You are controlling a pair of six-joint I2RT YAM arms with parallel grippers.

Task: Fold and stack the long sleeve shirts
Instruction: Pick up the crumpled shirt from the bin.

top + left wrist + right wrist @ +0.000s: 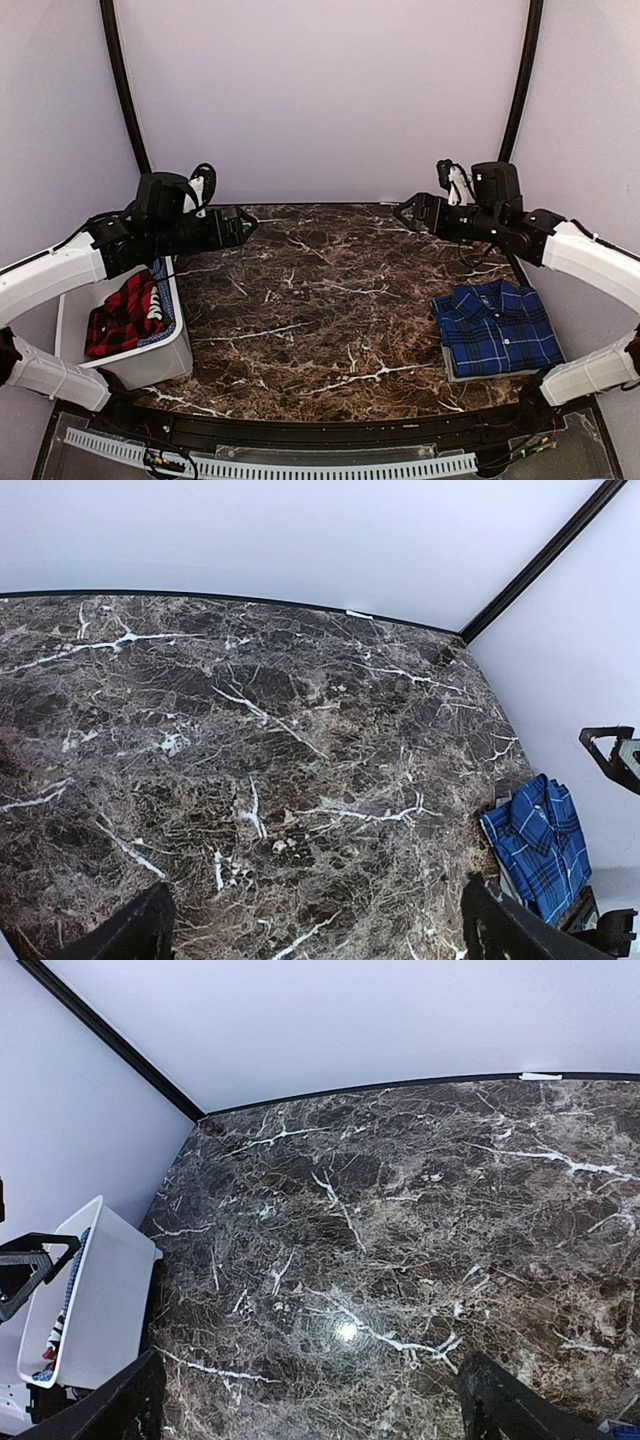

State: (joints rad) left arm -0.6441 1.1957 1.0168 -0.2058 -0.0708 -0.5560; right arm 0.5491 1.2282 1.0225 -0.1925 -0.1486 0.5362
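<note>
At the table's (320,290) right edge, near the front, the blue-and-navy plaid shirt (497,328) lies folded flat, its collar toward the far side. At the left edge, the red-and-black checked shirt (125,312) sits crumpled inside a white bin (150,365). Dark marble stretches between the two. Both arms hover over the far corners. The left gripper (247,225) and right gripper (404,212) are each spread wide, holding nothing, with fingertips pointing inward toward each other.

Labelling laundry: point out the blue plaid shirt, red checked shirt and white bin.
blue plaid shirt (497,328), top view, folded front.
red checked shirt (122,315), top view, crumpled fabric.
white bin (145,366), top view, near wall.
</note>
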